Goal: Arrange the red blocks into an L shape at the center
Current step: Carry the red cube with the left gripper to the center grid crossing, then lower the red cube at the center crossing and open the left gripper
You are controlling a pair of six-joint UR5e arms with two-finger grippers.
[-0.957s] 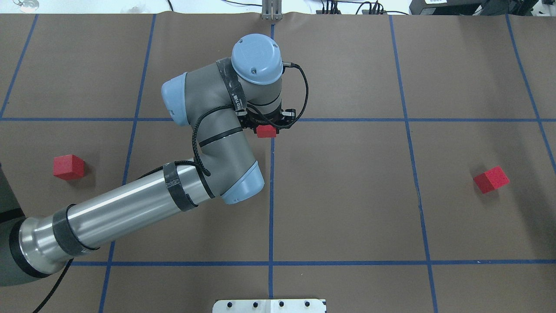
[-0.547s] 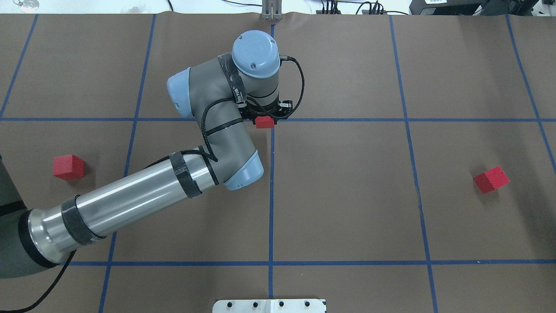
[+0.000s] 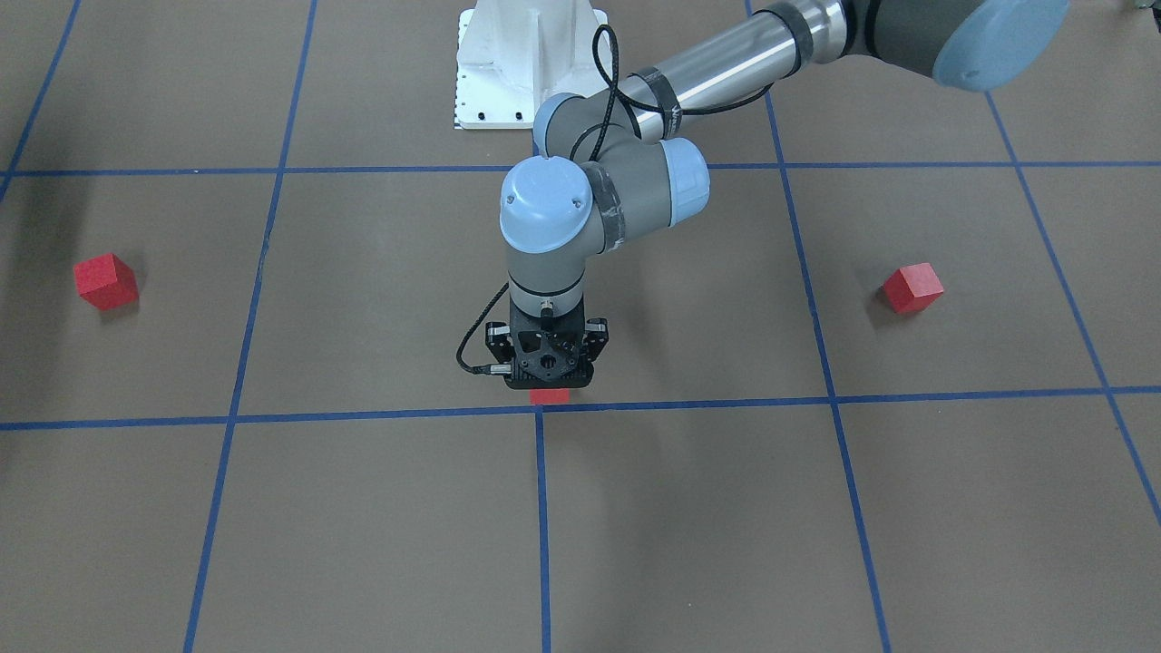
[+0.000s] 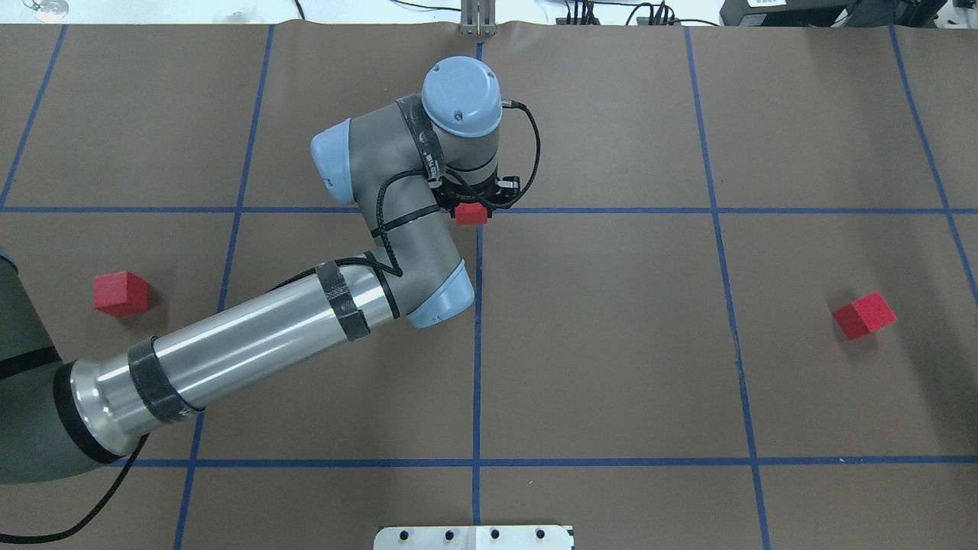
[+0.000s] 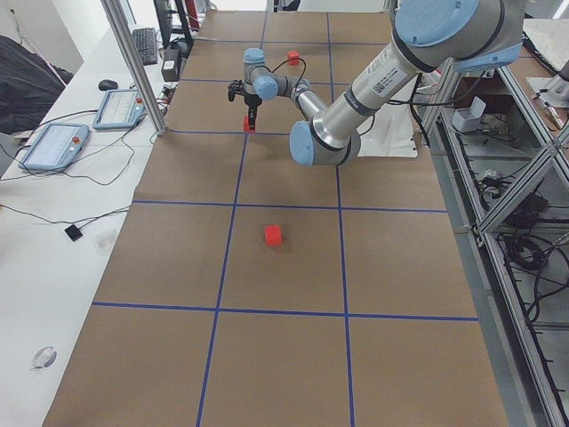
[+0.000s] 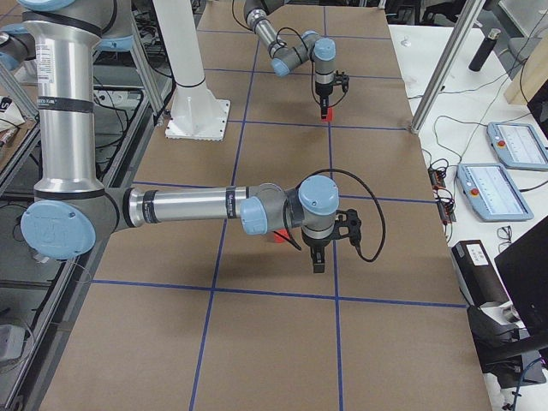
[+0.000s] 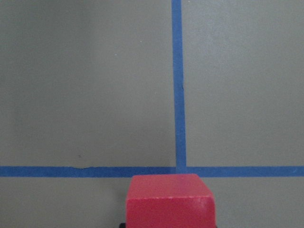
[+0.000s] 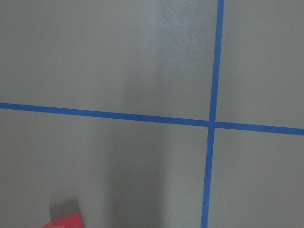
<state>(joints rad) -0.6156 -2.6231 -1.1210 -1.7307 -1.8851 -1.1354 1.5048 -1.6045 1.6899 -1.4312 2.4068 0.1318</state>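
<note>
My left gripper point(image 4: 471, 211) is shut on a red block point(image 4: 471, 215) and holds it low, just on the near-left side of the center crossing point(image 4: 479, 210). In the left wrist view the block point(image 7: 169, 199) fills the bottom edge with the crossing point(image 7: 179, 170) right ahead. A second red block point(image 4: 120, 294) lies far left. A third red block point(image 4: 864, 315) lies far right, turned askew. My right gripper point(image 6: 316, 261) shows in the exterior right view, hovering near that third block point(image 6: 276, 238). I cannot tell whether it is open or shut.
The white robot base plate point(image 4: 474, 537) sits at the near table edge. A metal post point(image 4: 477, 19) stands at the far edge. My left forearm point(image 4: 252, 336) stretches over the near-left squares. Operator pendants point(image 6: 518, 145) lie on a side table.
My left gripper has lowered the red block and moved it slightly away from the robot, near the center crossing. The two other blocks have not moved.
</note>
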